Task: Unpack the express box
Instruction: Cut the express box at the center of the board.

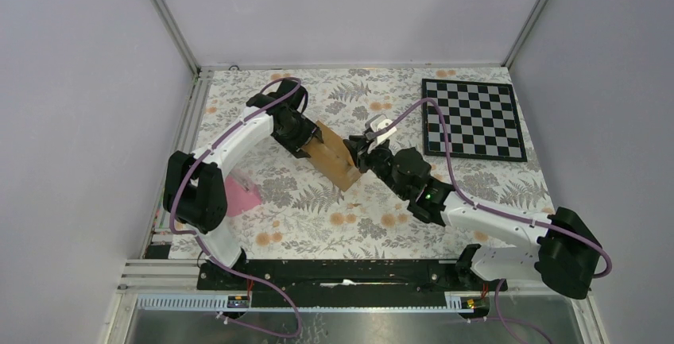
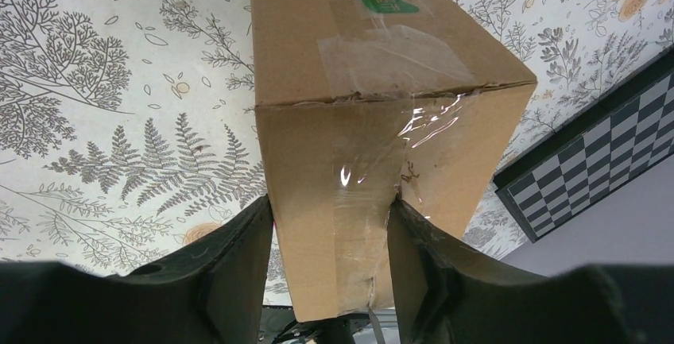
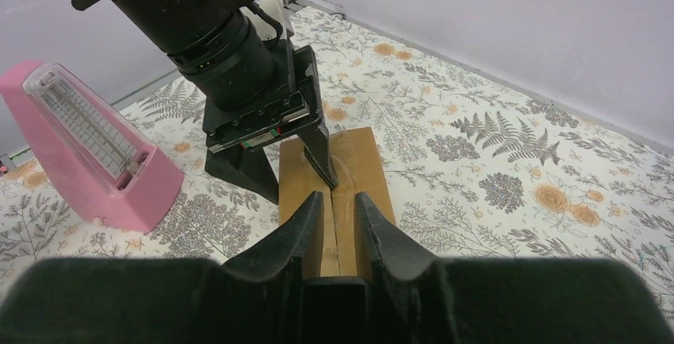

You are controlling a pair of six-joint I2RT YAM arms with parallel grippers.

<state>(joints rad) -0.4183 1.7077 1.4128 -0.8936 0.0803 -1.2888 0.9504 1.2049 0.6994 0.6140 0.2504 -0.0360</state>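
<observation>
The left tool (image 2: 332, 229) is clenched across one end of the brown taped cardboard express box (image 1: 335, 157), lying mid floral surface (image 1: 318, 221). Its long axis runs straight to the right tool (image 3: 339, 205), fingers nearly together, grip impossible to tell.

even soft light, tape (image 2: 373, 177) glare, near pincer edges blurred

- Top external: high behind the bases, covers whole tabletop (image 1: 318, 225).
- Left wrist: close behind left gripper (image 2: 330, 210), facing express box (image 2: 373, 82).
- Right wrist: behind right gripper (image 3: 340, 199), same box, opposite end.
</observation>
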